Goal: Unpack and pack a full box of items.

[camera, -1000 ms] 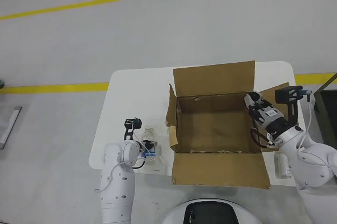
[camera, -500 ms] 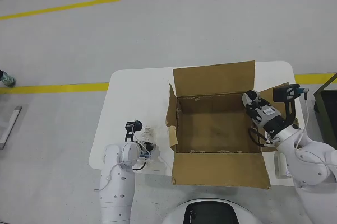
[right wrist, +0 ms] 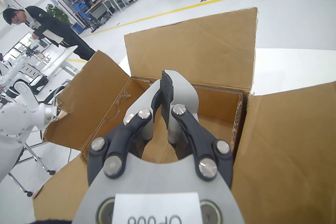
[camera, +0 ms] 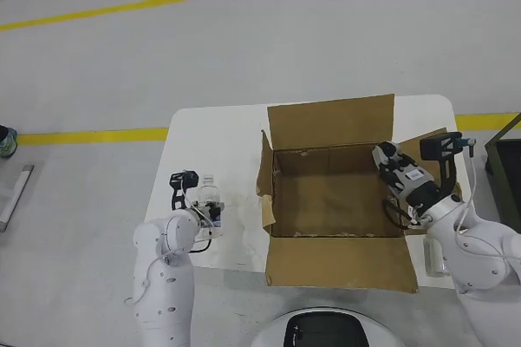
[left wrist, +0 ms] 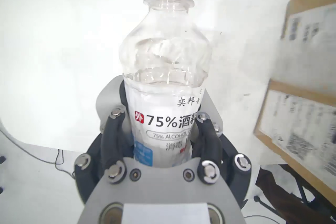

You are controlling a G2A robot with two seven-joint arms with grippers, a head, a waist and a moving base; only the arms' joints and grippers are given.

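An open cardboard box [camera: 334, 193] stands in the middle of the white table [camera: 208, 139], and its inside looks bare. My left gripper [left wrist: 161, 122] is shut on a clear plastic bottle [left wrist: 165, 78] with a white cap and a white label. From above, the bottle [camera: 210, 193] is over the table to the left of the box, held by the left gripper [camera: 205, 211]. My right gripper [right wrist: 164, 97] is shut with nothing in it, just above the right rim of the box [right wrist: 189, 64]. From above the right gripper [camera: 384, 158] hangs at the box's right wall.
A white cylindrical item [camera: 435, 257] lies on the table to the right of the box, beside the right arm. The box's flaps [camera: 340, 262] are spread outward on all sides. A dark bin [camera: 513, 178] stands off the table's right edge.
My left gripper has closed on the bottle and lifted it slightly, over the table's left part. The right gripper has shifted slightly toward the box's inside.
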